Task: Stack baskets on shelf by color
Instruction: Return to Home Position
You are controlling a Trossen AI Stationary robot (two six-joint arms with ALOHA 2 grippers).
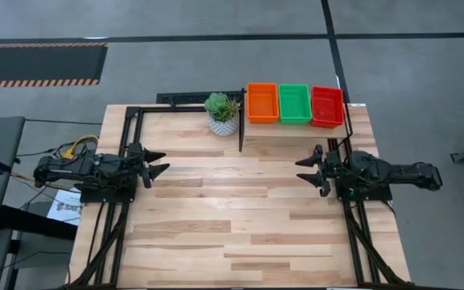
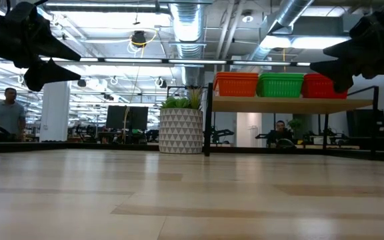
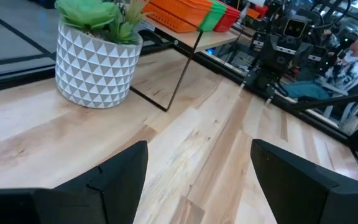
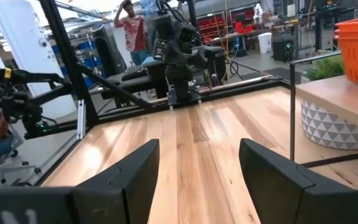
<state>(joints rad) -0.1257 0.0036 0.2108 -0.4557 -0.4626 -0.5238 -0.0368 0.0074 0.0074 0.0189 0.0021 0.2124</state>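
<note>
Three basket stacks stand side by side on the shelf (image 1: pixel 296 129) at the table's far right: orange (image 1: pixel 263 102), green (image 1: pixel 294 104) and red (image 1: pixel 326 106). In the low view the orange baskets (image 2: pixel 236 84), green baskets (image 2: pixel 280 85) and red baskets (image 2: pixel 322 86) rest with their bottoms on the shelf board (image 2: pixel 289 104). My left gripper (image 1: pixel 160 163) hovers open over the table's left side. My right gripper (image 1: pixel 303 171) hovers open over the right side, nearer than the shelf. Both hold nothing.
A white-potted plant (image 1: pixel 222 113) stands on the table just left of the shelf's black leg (image 1: pixel 241 129). Black frame rails (image 1: pixel 127 129) run along the table's left and far edges. Bare plank tabletop (image 1: pixel 232 217) lies between the arms. People show in the room beyond.
</note>
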